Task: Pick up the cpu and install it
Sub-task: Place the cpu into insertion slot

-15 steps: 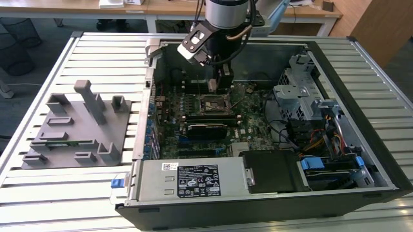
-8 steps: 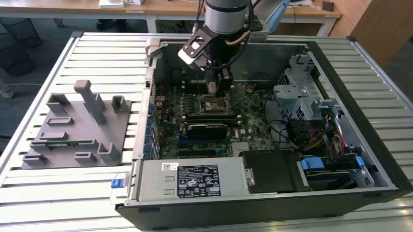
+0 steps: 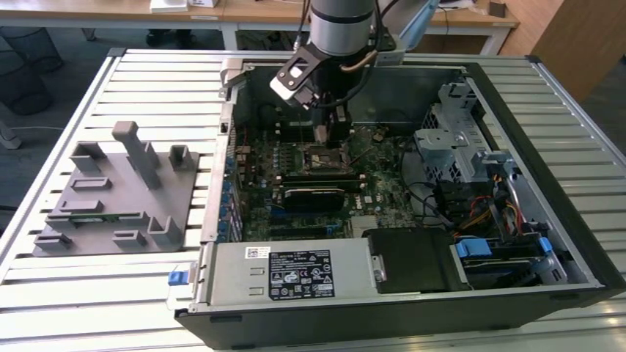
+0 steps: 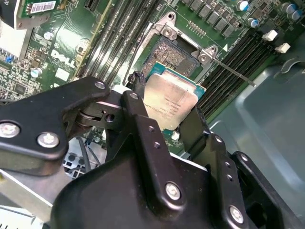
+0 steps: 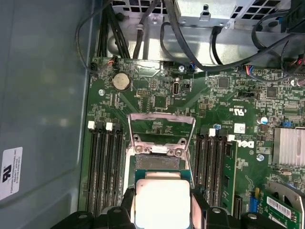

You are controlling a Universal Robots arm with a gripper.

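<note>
Metal-slat counter [image 3: 127,81] carries the open computer case [image 3: 411,312]. The green motherboard [image 5: 157,100] lies flat on the case floor, with the socket [image 5: 157,162] roughly mid-board. The socket's hinged frame [image 5: 162,125] stands open on the side of the socket away from the gripper [image 5: 162,207], so the contact bed is bare.

The gripper is clenched on the cpu [image 5: 162,200], pinching two opposite edges, metal lid towards the cameras. In both wrist views the chip overlaps the socket, hiding the near part of it.

My take on doing this bit well:
- Square the chip to the socket outline while it's clear of the contacts.
- Level it, since it looks a touch tilted in the second wrist view, though I can't be sure.
- Match the corner mark.
- Come straight down slowly, with no sideways sliding on those contacts and no pressing.
</note>
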